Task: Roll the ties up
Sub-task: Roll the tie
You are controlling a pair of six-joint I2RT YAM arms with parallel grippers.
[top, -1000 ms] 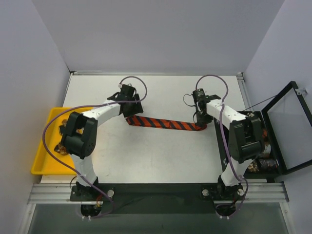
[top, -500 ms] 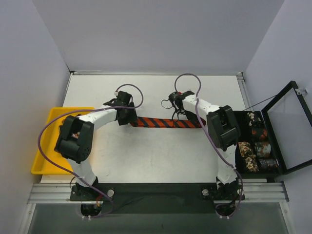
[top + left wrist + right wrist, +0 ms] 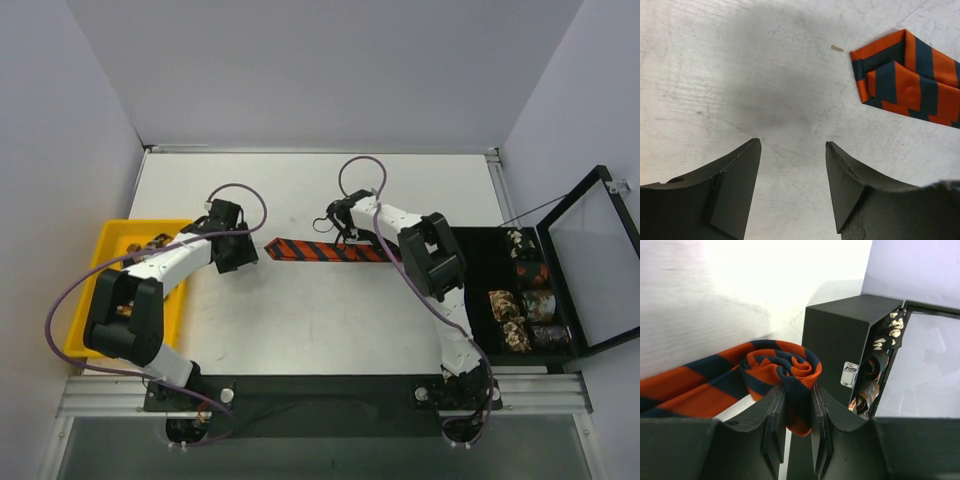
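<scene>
The striped tie (image 3: 318,250), red-orange with dark diagonal bands, lies flat on the tabletop (image 3: 300,320) in the middle of the top view, running left to right. Its left end is folded to a blunt point. Its right end is wound into a small tight coil, pinched between the fingers of the right hand (image 3: 797,402). Rolled ties (image 3: 512,305), patterned brown, cream and black, sit at the right edge, seemingly packed side by side.

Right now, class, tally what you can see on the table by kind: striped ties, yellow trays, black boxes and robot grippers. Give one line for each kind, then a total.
striped tie: 1
yellow tray: 1
black box: 1
grippers: 2, the left gripper and the right gripper
Total: 5
</scene>
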